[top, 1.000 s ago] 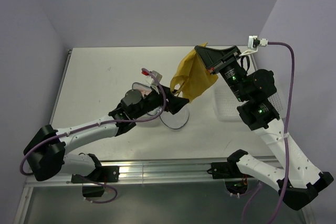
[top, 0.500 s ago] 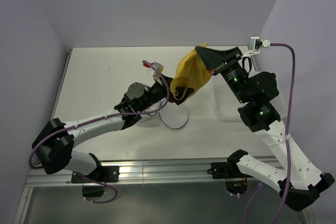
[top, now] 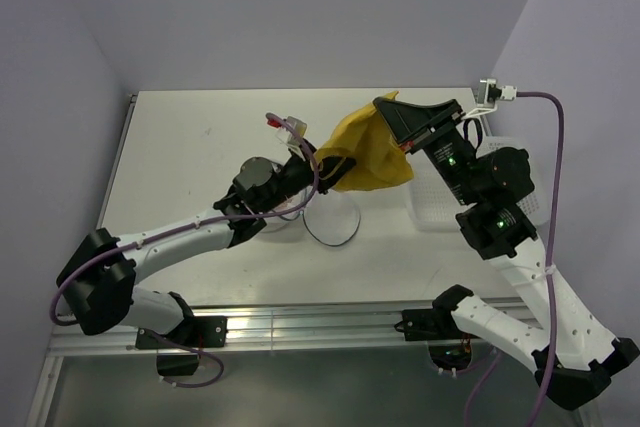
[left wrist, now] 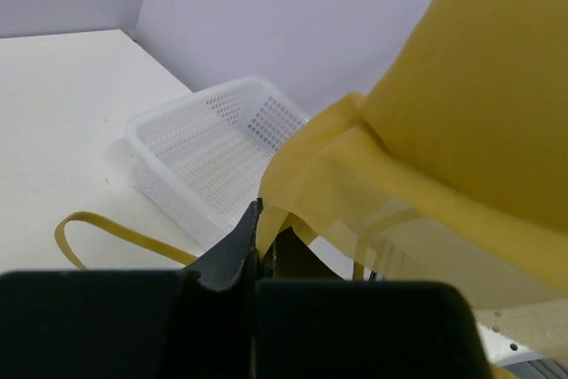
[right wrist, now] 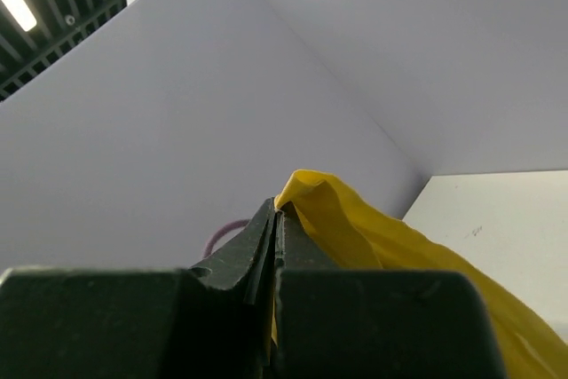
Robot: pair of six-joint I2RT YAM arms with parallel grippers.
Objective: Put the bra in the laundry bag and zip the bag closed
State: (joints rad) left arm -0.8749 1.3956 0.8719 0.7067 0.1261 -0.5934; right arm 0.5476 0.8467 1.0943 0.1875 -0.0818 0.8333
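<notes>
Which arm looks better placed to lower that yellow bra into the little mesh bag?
Left, probably: the left hand pinches the bra low down, close by the laundry bag; the right hand holds its top, farther off.

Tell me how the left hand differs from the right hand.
The left hand pinches the yellow bra's left edge; the right hand pinches its far tip. The left hand points toward the white basket; the right hand tilts up toward the wall. Both are shut on the bra.
</notes>
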